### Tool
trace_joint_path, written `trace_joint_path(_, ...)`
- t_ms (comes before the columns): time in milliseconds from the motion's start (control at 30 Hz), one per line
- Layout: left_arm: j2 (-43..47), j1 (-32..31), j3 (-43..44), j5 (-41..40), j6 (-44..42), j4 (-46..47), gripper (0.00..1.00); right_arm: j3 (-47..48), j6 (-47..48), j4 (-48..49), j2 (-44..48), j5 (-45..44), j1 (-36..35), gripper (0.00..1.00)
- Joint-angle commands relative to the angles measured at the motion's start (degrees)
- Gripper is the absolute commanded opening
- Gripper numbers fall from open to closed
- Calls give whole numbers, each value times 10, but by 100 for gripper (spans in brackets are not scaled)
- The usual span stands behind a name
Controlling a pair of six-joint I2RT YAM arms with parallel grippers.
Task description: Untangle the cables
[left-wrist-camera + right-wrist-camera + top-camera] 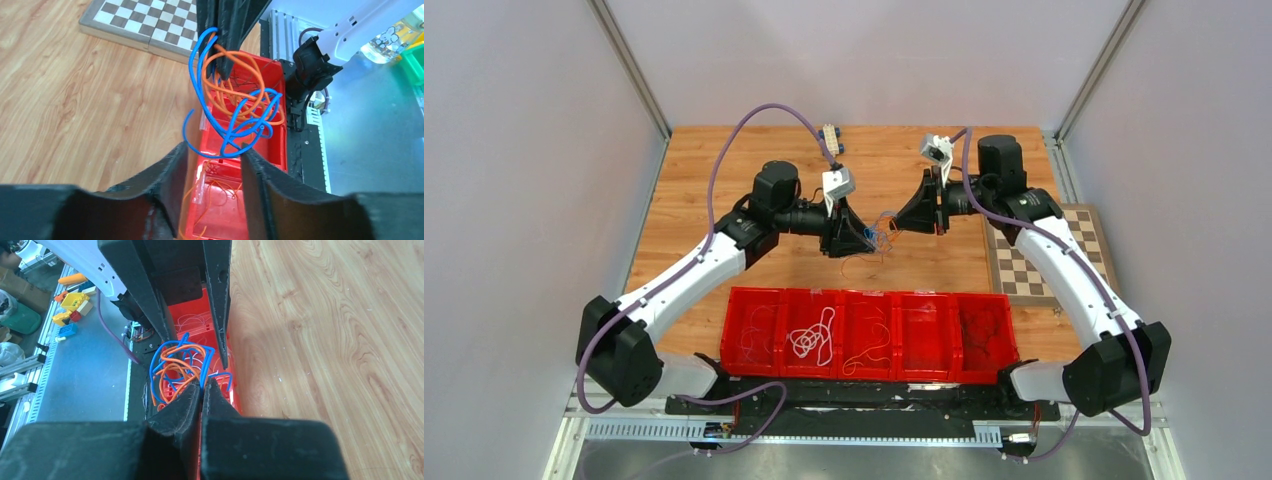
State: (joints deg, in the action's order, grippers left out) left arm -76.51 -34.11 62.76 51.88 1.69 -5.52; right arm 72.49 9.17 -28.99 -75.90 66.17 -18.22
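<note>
**Two pincers meet at a blue-and-orange tangle above the counter**

Top external view: the two arms reach in from the lower corners and meet above the middle of the wooden counter [724, 180]. The cable tangle [883, 228], small and mostly blue and orange, hangs between the left pincer [871, 240] and the right pincer [896, 222], clear of the wood. A thin reddish strand [861, 265] trails down from it. Below, towards the bottom of the frame, stands a row of red bins [844, 293]; one holds a white cable [812, 335] and the next an orange cable [871, 352]. A chessboard [1049, 255] lies at the right edge of the counter.

Left wrist view: the left pincer [212, 147] fills the bottom of the frame with its jaws apart. The lowest blue loop of the tangle [235, 112] dips between the two tips; whether it touches them I cannot tell. At the top centre the right pincer [224, 65] is clamped together on blue and orange strands, and the rest of the knot dangles from it. The red bins [272, 75] sit behind, and the chessboard [145, 20] is at upper left.

Right wrist view: the right pincer [202, 385] rises from the bottom centre with its jaws pressed together on blue cable at the tips. The tangle [172, 365] spreads just beyond them, left of centre. The left pincer [197, 352] comes down from the top with jaws apart, one on either side of the knot. Wood grain fills the right half, and toy bricks [75, 302] lie at upper left.
</note>
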Motion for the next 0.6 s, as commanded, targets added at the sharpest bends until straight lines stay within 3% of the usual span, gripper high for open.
trace_joint_path(0,-3,-1,23,0,38,23,46,27,19,14,-6,8,-4,0)
trace_joint_path(133,10,0,13,18,63,46,23,23,22,15,-4,-4,-3,0)
trace_joint_path(200,19,1,6,20,71,49,4,23,23,14,-4,-15,-1,0)
trace_joint_path(267,30,3,2,19,72,42,0,24,23,13,-4,-32,6,0)
trace_joint_path(567,94,79,-42,5,87,-8,0,22,11,13,-3,-58,81,0)
